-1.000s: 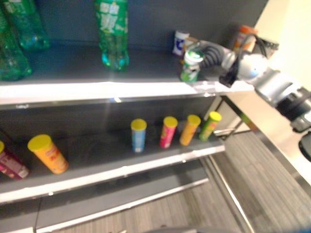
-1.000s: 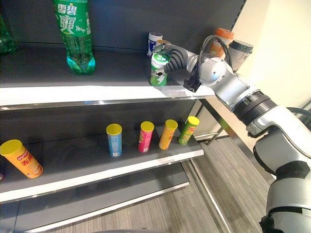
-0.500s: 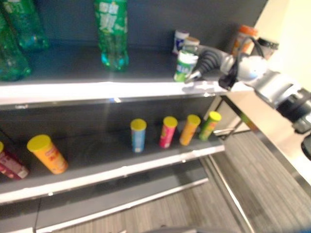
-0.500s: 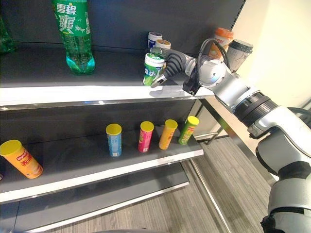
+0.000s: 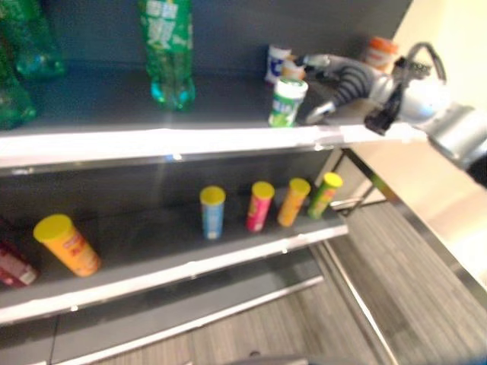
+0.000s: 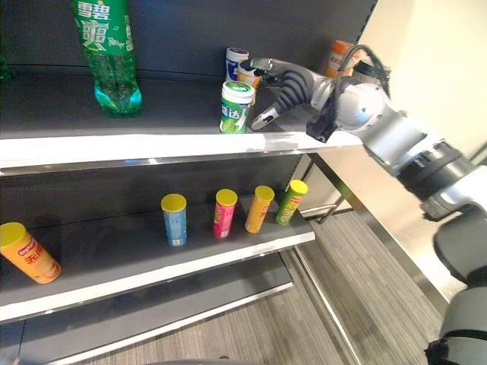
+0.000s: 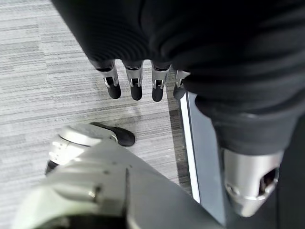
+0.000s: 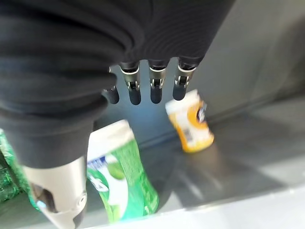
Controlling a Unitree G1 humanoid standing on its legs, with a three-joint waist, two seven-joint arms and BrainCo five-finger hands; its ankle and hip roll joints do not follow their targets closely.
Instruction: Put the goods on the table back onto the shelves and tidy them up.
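A green-and-white gum jar (image 6: pixel 237 106) stands upright near the front edge of the top shelf (image 6: pixel 114 144). My right hand (image 6: pixel 295 84) hovers just right of it, fingers straight and open, its thumb low beside the jar and not touching. In the right wrist view the fingers (image 8: pixel 151 90) point past the green jar (image 8: pixel 121 176) toward an orange jar (image 8: pixel 190 121) further back. My left hand (image 7: pixel 133 86) hangs over the carpet with relaxed fingers, holding nothing.
A blue-white jar (image 6: pixel 237 59) stands at the back beside the orange jar, and a tall green bottle (image 6: pixel 106 49) stands further left. The middle shelf carries blue (image 6: pixel 174 219), pink (image 6: pixel 224 213), orange (image 6: pixel 259 208) and green (image 6: pixel 291 201) cans, plus a tilted orange can (image 6: pixel 27 251).
My right hand carried the green jar slightly left, set it on the top shelf, let go and drew back to the right. The camera shifted a little.
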